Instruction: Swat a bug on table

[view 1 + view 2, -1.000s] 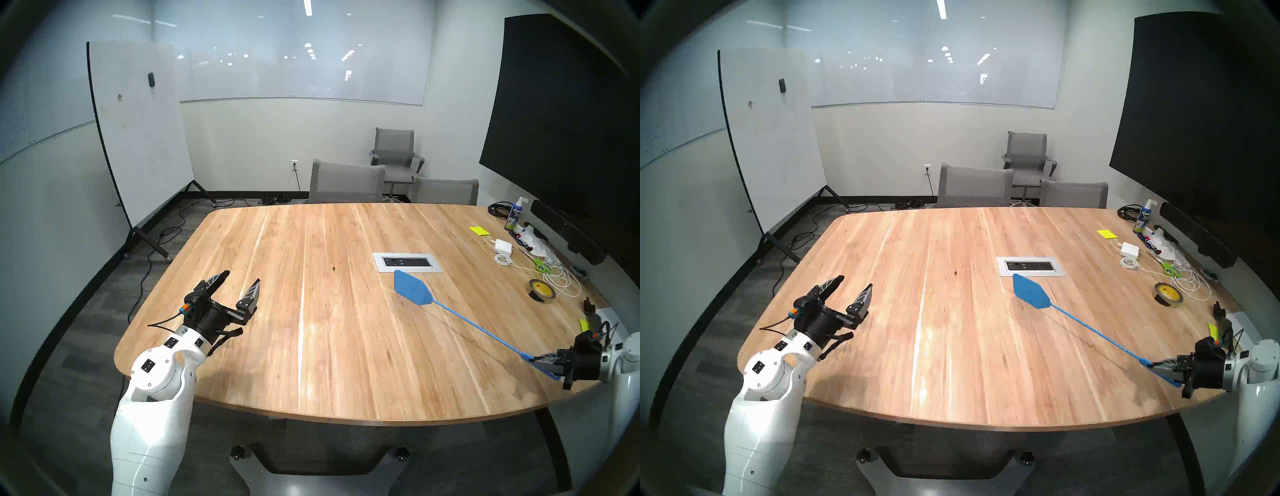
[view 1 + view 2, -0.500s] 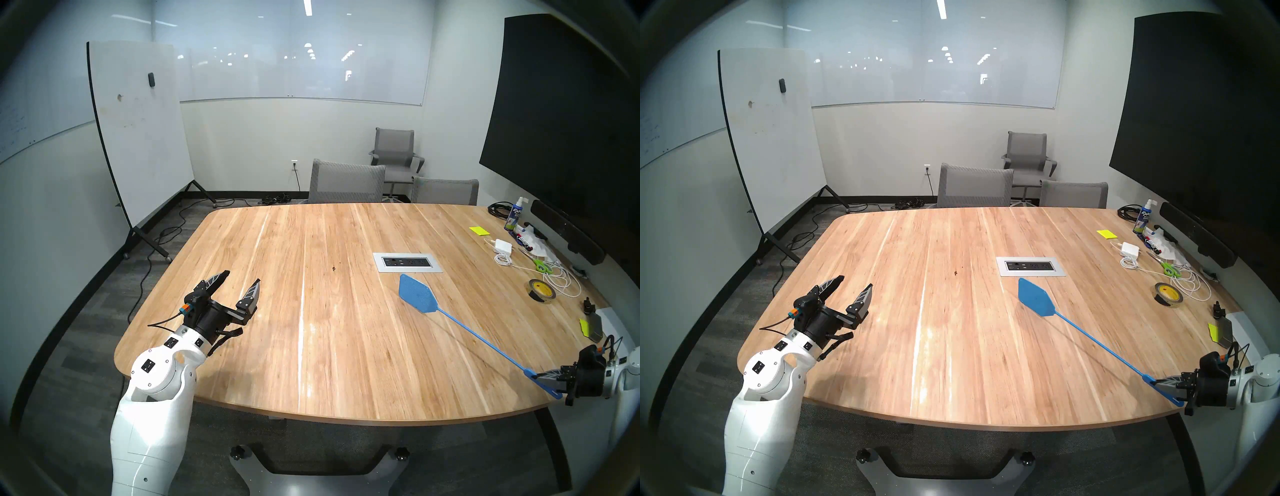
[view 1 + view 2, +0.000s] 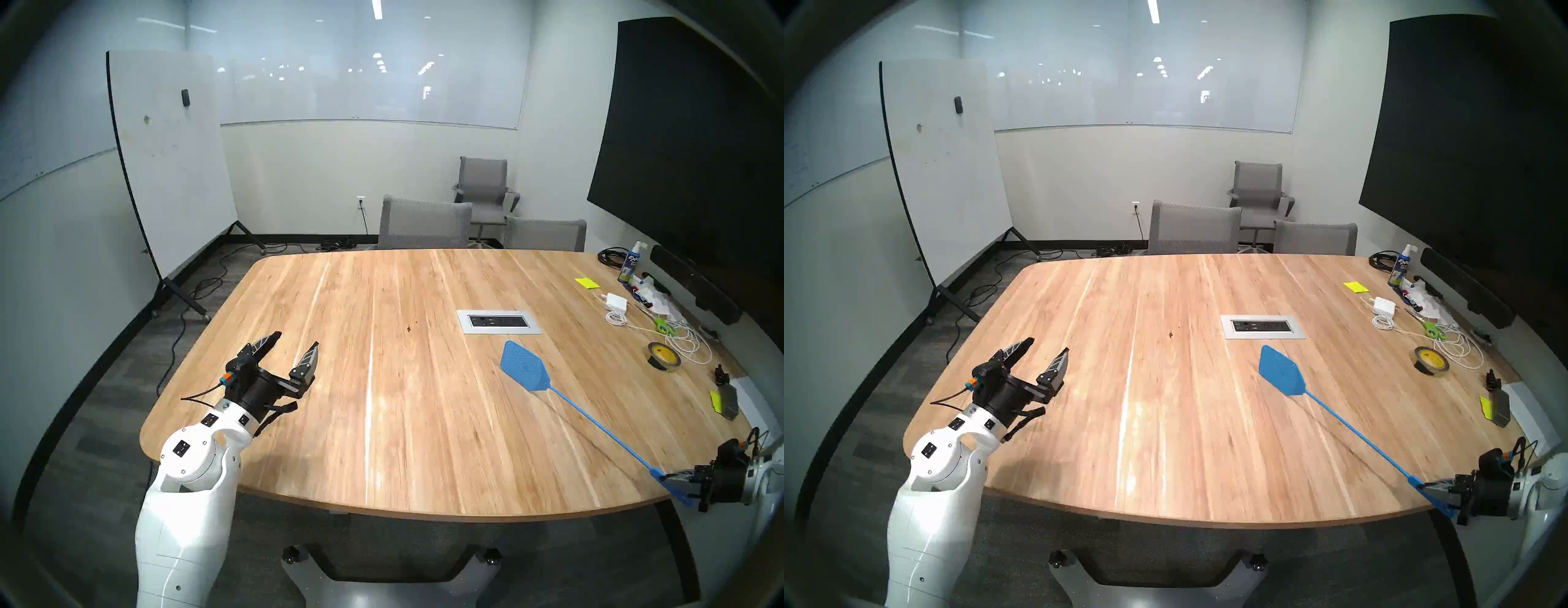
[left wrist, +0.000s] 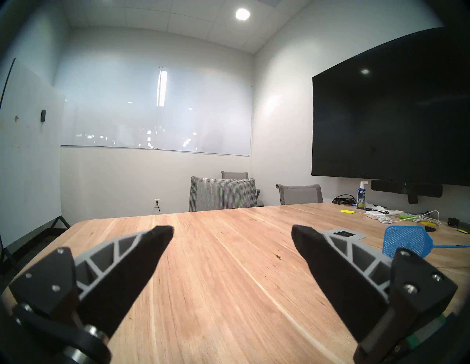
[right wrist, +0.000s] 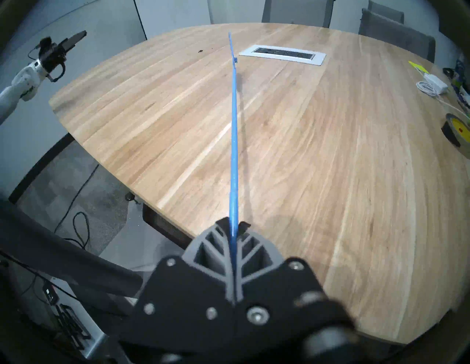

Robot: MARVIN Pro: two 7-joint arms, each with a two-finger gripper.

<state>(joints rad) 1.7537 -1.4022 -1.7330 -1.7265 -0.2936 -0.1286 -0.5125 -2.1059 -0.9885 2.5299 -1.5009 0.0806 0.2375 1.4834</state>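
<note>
A meeting room, and a big plank table (image 3: 382, 424) fills the space in front of me. Nearest, at the table's right edge, my right gripper (image 3: 674, 479) is clamped on the handle of the blue swatter (image 3: 526, 367), whose long stem runs away from me and leftward over the wood. My left gripper (image 3: 292, 346) hangs over the near left corner, fingers spread, holding nothing. Farther out, the bug (image 3: 409, 329) sits on the wood left of the silver outlet panel (image 3: 499, 322), beyond and left of the swatter's head, well apart from it. My right wrist view shows the head edge-on; the left wrist view shows its flat mesh face.
</note>
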